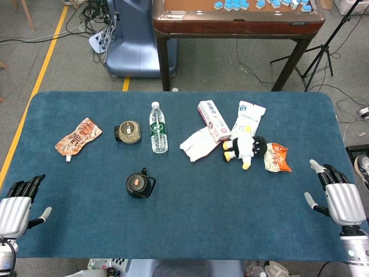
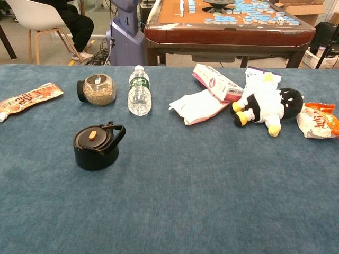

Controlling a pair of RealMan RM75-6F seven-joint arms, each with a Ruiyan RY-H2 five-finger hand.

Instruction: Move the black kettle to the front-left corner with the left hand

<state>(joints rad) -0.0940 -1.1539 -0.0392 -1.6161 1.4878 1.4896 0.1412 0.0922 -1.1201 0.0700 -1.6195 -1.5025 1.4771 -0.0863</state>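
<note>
The black kettle (image 1: 140, 185) (image 2: 96, 145) stands upright on the blue table, left of centre, with a small orange knob on its lid and its handle arching to the right. My left hand (image 1: 18, 209) hovers at the table's front-left corner, open, fingers stretched forward, well to the left of the kettle and holding nothing. My right hand (image 1: 339, 198) is open at the front-right edge, far from the kettle. Neither hand shows in the chest view.
Behind the kettle lie an orange pouch (image 1: 78, 137), a round jar (image 1: 128, 132) and a water bottle (image 1: 158, 128). Further right are white packets (image 1: 200, 143), a box (image 1: 213, 120), a plush toy (image 1: 245, 148) and an orange snack bag (image 1: 277, 157).
</note>
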